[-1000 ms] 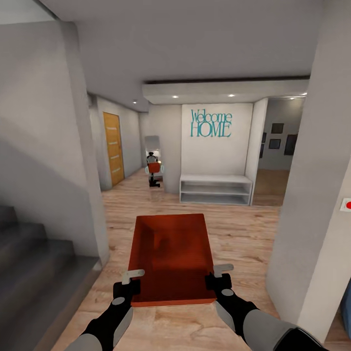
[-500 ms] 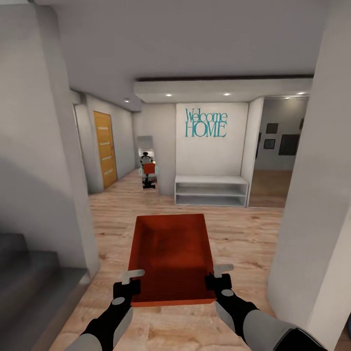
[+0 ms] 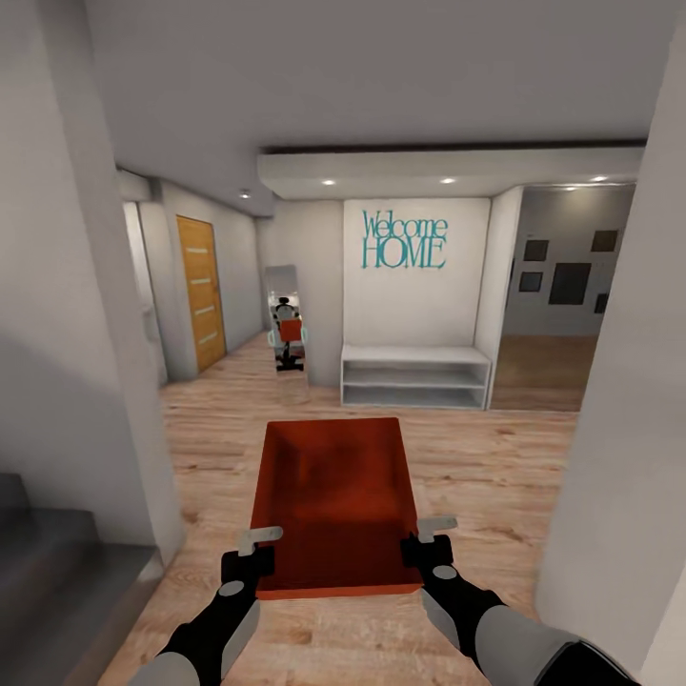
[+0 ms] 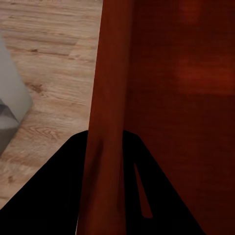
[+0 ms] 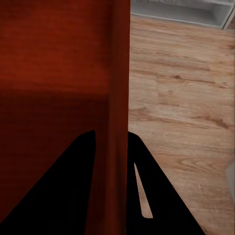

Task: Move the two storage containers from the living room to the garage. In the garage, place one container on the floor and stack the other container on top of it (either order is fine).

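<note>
The storage container (image 3: pixel 333 500) hangs between both claws, long axis pointing ahead, left gripper (image 3: pixel 257 553) and right gripper (image 3: pixel 421 540) each clamped on a side wall.

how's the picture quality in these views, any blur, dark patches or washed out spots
Head view: sharp and evenly lit, with ceiling spotlights as small bright dots and a soft shadow inside the container. Left wrist view: the container wall is close and soft-edged, the fingers pure black without detail. Right wrist view: the same black fingers, with the floor planks crisp.
</note>
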